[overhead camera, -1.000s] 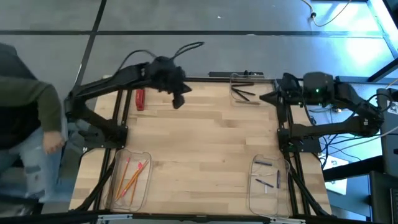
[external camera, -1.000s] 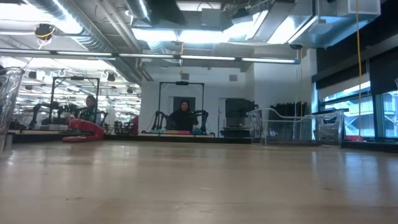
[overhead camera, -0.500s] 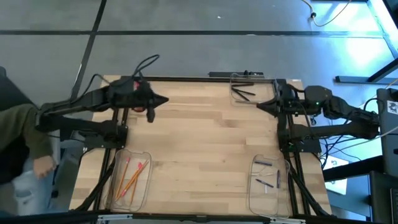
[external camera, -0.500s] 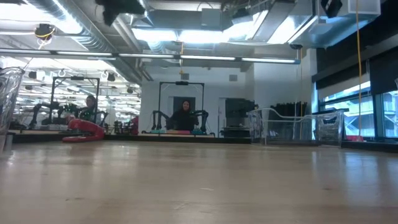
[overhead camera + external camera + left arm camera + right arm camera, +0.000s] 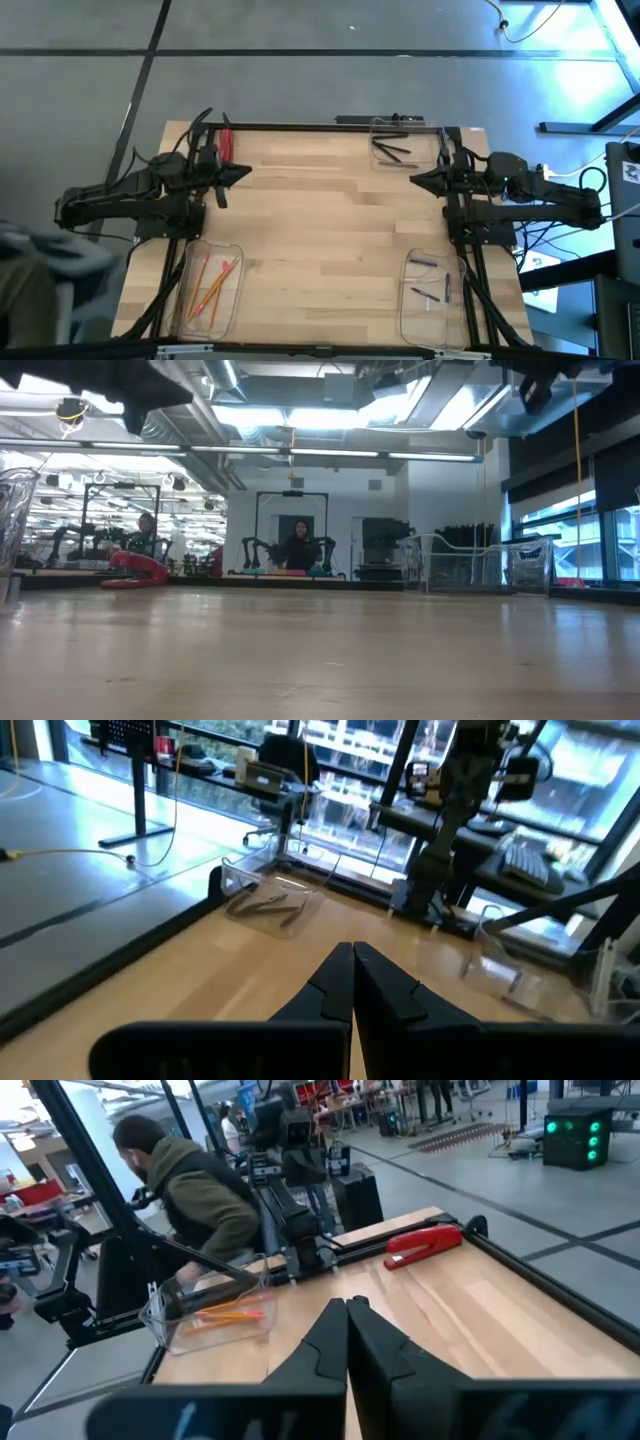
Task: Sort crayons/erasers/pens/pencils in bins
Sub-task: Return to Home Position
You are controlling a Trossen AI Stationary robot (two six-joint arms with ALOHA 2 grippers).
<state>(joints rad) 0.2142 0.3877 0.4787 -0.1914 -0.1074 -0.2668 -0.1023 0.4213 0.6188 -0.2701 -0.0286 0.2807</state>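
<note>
My left gripper (image 5: 240,172) is shut and empty, hovering over the table's far left part; its shut fingers show in the left wrist view (image 5: 352,968). My right gripper (image 5: 415,178) is shut and empty at the table's right side, and its fingers show in the right wrist view (image 5: 346,1316). Orange-yellow pencils (image 5: 212,285) lie in the near-left bin (image 5: 236,252). Short purple crayons (image 5: 428,292) lie in the near-right bin (image 5: 405,300). Black pens (image 5: 392,151) lie in the far bin (image 5: 376,128), also in the left wrist view (image 5: 262,907).
A red stapler (image 5: 225,142) lies at the far left corner, close behind my left gripper; it also shows in the right wrist view (image 5: 424,1243). A person (image 5: 40,265) stands beyond the table's left edge. The bare wooden table (image 5: 320,240) lies between the bins.
My left gripper has drawn back from the far middle of the table toward the left edge and come lower, the arm folding in. My right gripper has shifted a little toward the near edge. The person at the left has moved toward the near side.
</note>
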